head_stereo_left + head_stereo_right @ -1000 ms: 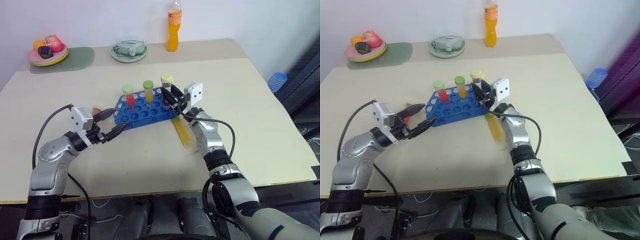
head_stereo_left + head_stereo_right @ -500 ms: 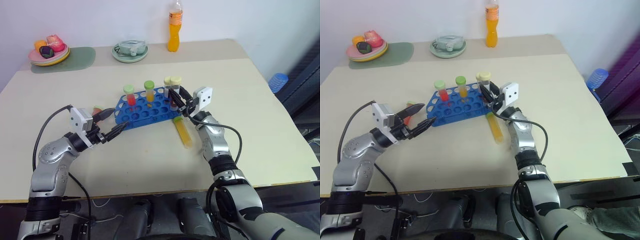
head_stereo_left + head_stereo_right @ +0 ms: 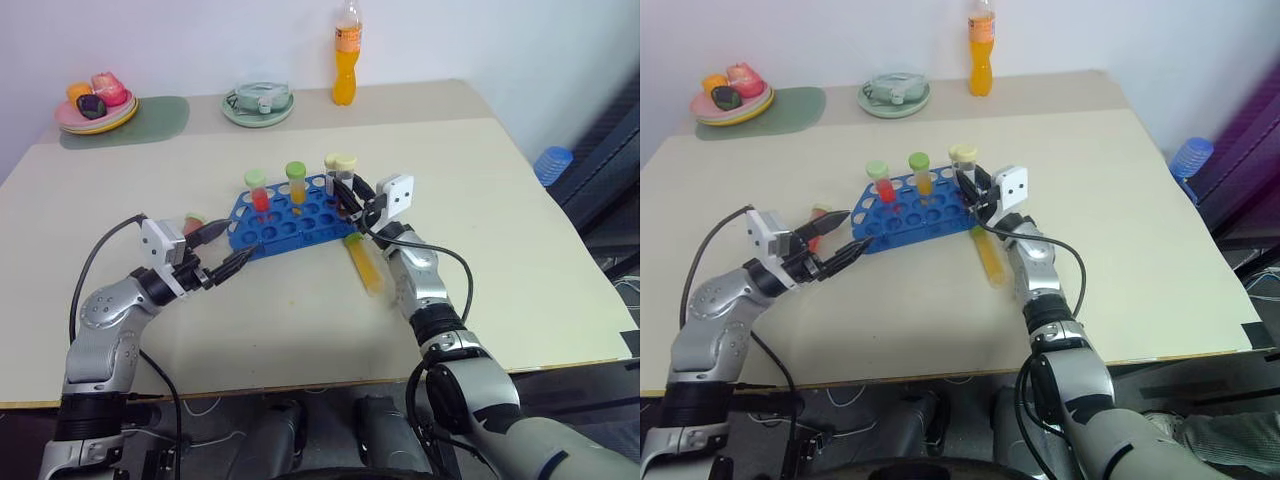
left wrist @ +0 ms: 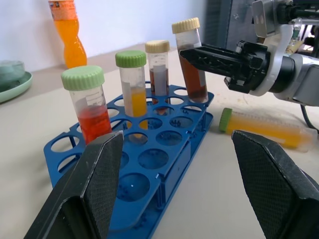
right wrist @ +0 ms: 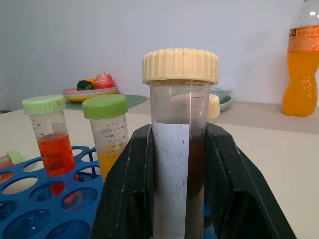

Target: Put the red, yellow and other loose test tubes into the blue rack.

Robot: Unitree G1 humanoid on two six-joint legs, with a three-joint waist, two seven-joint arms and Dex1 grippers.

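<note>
The right end effector (image 3: 352,203), clamped on the brown-liquid tube (image 4: 191,62), has held it upright at the blue rack's (image 3: 290,222) far corner since a second ago, so letting go comes next, while the left end effector (image 3: 222,250) waits open.

Silver-grey jointed arms, black looping cables, white wrist camera boxes, black textured two-fingered pincers.
</note>
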